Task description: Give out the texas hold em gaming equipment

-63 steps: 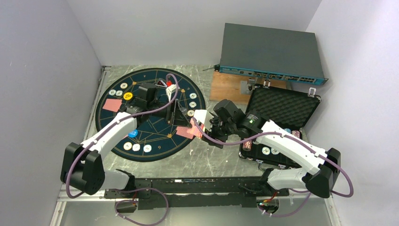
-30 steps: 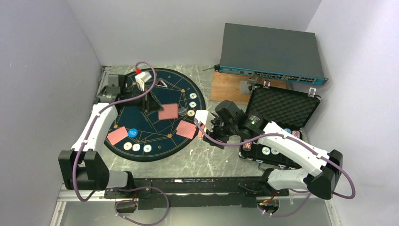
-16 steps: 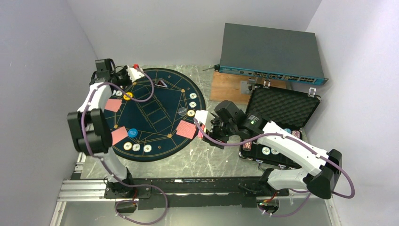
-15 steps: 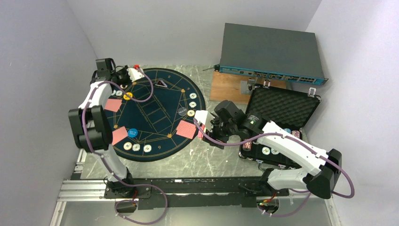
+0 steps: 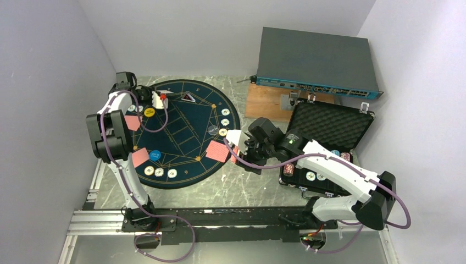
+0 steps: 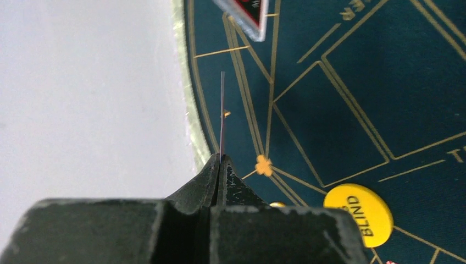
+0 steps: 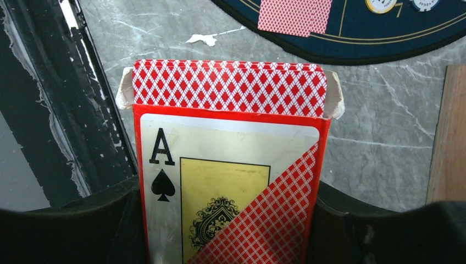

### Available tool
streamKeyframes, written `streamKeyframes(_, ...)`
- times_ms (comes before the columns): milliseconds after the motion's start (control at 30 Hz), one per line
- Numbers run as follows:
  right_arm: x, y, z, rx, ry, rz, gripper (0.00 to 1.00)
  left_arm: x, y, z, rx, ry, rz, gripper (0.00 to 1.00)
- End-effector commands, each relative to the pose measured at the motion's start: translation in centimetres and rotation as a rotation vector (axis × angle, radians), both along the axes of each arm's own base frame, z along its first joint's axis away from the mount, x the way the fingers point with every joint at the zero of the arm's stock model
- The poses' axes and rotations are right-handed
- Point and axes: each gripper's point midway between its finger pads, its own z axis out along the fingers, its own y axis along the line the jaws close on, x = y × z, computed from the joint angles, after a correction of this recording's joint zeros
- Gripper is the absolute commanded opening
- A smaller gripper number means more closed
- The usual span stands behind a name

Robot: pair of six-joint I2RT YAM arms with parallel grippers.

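Top view: even, diffuse overhead light, soft short shadows under the arms point(image 5: 335, 168), no glare, sharp corner to corner. Left wrist: left gripper point(image 6: 220, 160) body near-black and soft, wall point(image 6: 82, 99) to its left blown near white, mat point(image 6: 340, 110) ahead in focus. Right wrist: card deck point(image 7: 228, 181) between the fingers point(image 7: 71, 231) crisp, faint sheen, surrounding finger bodies underexposed.

Card box point(image 7: 231, 181): red-and-white diamond lattice, black ace of spades, yellow panel. Mat point(image 6: 340, 110): navy with gold lines. Disc point(image 6: 358, 207): yellow, black lettering. Playing card point(image 7: 295, 15): red lattice back. Bench point(image 7: 384, 110): grey, white-veined marble.
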Motion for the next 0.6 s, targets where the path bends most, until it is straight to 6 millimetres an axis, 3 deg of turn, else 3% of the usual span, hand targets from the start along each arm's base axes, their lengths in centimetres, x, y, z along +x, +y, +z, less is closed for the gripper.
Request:
streamKeyframes(0,0.6,0.6,0.9,0.025,-0.020,-0.008,0.00,-1.5,-1.1,-3.1,0.068,0.023,-0.147,0.00)
streamKeyframes(267,0.6,0.2,0.6,0.012,-0.015,-0.012,0.00,-4.2,-0.7,-7.1,0.140,0.131,-0.188,0.00)
streamKeyframes(433,0.6,0.2,0.7,0.013,-0.016,-0.015,0.00,-4.3,0.0,-8.7,0.179,0.172,-0.185,0.20)
streamKeyframes(567,0.6,0.2,0.8,0.015,-0.015,-0.018,0.00,-3.9,0.6,-8.7,0.193,0.177,-0.169,0.42)
